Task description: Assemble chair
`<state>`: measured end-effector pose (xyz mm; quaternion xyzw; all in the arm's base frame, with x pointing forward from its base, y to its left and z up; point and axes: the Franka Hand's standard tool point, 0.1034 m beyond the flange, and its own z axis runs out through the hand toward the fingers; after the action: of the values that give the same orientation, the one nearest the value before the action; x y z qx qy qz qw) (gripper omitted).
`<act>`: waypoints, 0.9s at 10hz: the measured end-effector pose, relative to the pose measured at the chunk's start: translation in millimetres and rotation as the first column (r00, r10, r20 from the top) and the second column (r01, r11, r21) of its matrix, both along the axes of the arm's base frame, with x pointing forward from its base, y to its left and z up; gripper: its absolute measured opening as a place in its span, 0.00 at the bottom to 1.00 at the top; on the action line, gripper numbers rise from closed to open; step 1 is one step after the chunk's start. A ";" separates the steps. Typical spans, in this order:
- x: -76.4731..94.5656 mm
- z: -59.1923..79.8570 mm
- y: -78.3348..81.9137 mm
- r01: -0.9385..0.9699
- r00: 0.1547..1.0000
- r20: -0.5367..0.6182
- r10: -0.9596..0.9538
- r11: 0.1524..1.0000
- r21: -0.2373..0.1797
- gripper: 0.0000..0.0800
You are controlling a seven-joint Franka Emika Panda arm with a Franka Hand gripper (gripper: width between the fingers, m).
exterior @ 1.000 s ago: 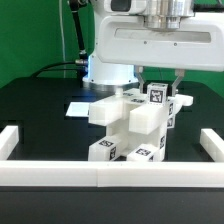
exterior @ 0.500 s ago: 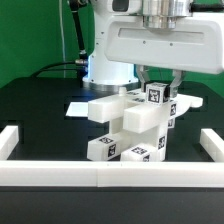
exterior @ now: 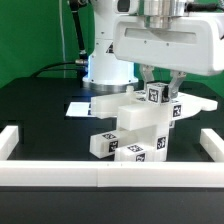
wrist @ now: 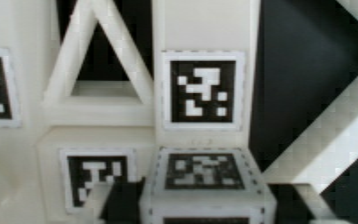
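Note:
The partly joined chair (exterior: 135, 128) stands tilted on the black table, a stack of white slabs and blocks with black-and-white tags. My gripper (exterior: 157, 88) hangs over its top and is shut on a white tagged post (exterior: 155, 96) that belongs to the stack. In the wrist view that post (wrist: 202, 172) sits between my two dark fingers (wrist: 119, 198), with other tagged chair parts (wrist: 197, 88) beyond it. A slab end (exterior: 197, 105) sticks out toward the exterior view's right.
White border rails (exterior: 60, 175) run along the front and both sides of the table. The marker board (exterior: 80, 107) lies flat behind the chair. The arm's white base (exterior: 105, 65) stands at the back.
The gripper has turned in place, and the chair parts have turned with it, so a slab end now pokes out on the exterior view's right.

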<state>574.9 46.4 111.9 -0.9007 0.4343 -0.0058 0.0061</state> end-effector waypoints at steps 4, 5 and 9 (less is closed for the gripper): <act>0.6 0.9 -3.1 -0.026 1.000 0.002 0.026 1.000 -0.002 0.80; 1.2 2.7 -3.3 -0.030 1.000 0.005 0.030 1.000 -0.001 0.80; -9.8 27.7 9.0 -0.046 0.999 0.027 0.045 0.999 0.028 0.81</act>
<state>565.1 55.5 139.6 -0.9100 0.4137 -0.0113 0.0245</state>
